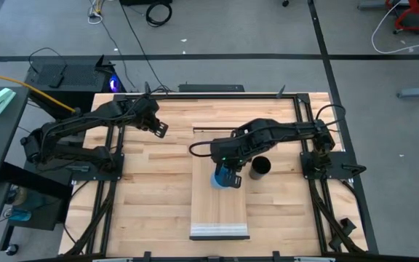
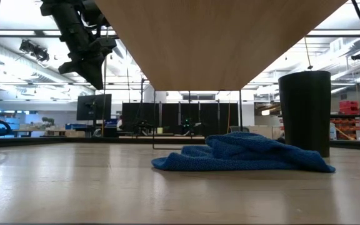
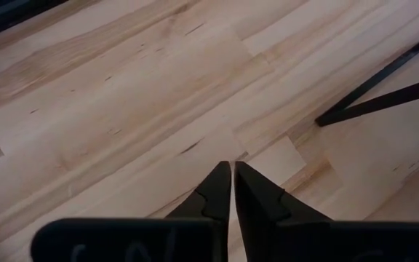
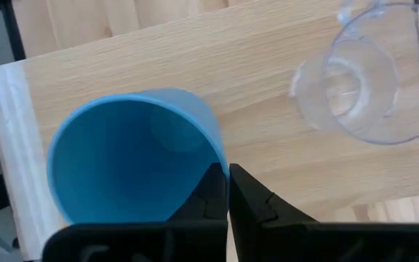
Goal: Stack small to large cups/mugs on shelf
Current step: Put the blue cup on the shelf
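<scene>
My right gripper (image 1: 229, 177) is over the middle of the long light-wood shelf (image 1: 220, 211) and is shut on the bright blue cup (image 1: 218, 180). In the right wrist view the blue cup (image 4: 129, 160) shows its open mouth. The small clear cup (image 4: 362, 80) stands beside it on the shelf (image 4: 268, 138). The black cup (image 1: 260, 167) stands upright on the tabletop just right of the shelf, also seen in the low view (image 2: 305, 112). My left gripper (image 1: 160, 129) hangs shut above the table's far left part, touching nothing. My right gripper holds the blue cup by its rim (image 4: 220, 156), the wall pinched between the two fingers. One finger (image 4: 209, 193) is inside the mouth and the other (image 4: 249, 196) is outside. The fingers come from above, slanting down. Whether the cup's base rests on the shelf I cannot tell.
A crumpled blue cloth (image 2: 242, 153) lies on the tabletop beneath the raised shelf, whose underside (image 2: 217, 37) fills the top of the low view. The shelf's pale metal strip (image 1: 220, 233) is at its near end. Black frame rails (image 1: 300, 124) border the table.
</scene>
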Tool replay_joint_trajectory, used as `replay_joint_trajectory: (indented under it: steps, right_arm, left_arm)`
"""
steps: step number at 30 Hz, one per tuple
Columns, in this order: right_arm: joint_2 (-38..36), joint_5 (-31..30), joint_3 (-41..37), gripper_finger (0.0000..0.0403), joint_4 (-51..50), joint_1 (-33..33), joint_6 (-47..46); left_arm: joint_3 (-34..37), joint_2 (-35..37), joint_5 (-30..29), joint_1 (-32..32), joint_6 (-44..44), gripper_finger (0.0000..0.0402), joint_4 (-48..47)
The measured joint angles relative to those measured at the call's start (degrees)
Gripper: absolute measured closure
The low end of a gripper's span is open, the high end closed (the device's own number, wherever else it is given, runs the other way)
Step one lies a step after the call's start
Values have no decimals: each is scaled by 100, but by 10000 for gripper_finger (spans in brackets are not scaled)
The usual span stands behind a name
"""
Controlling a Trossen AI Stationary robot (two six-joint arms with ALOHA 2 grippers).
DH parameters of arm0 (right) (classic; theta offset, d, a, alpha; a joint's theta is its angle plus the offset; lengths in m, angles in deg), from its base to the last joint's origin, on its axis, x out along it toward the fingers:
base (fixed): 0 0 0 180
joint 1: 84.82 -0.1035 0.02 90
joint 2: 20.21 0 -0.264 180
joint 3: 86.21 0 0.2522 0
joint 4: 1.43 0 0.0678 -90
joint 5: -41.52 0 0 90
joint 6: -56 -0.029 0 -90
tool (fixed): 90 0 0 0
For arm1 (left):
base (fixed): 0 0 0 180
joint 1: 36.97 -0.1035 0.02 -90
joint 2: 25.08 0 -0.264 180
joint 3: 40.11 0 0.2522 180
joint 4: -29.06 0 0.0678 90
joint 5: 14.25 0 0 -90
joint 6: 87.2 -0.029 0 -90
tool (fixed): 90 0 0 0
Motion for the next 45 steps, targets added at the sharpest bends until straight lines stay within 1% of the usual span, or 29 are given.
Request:
replay_joint_trajectory:
  steps: [9,20,28,38,45]
  right_arm:
    - [77,-2,0,400,2,4,-2]
    - [94,-2,0,390,0,4,-46]
    - [94,-1,0,390,0,4,-48]
    - [94,105,0,375,0,4,-48]
    - [94,107,0,371,0,4,-48]
  left_arm:
    - [0,0,0,0,2,385,21]
    - [0,0,-1,0,0,374,28]
    - [0,0,-1,0,0,385,27]
    - [0,0,0,0,0,374,28]
    - [0,0,-1,0,0,385,28]
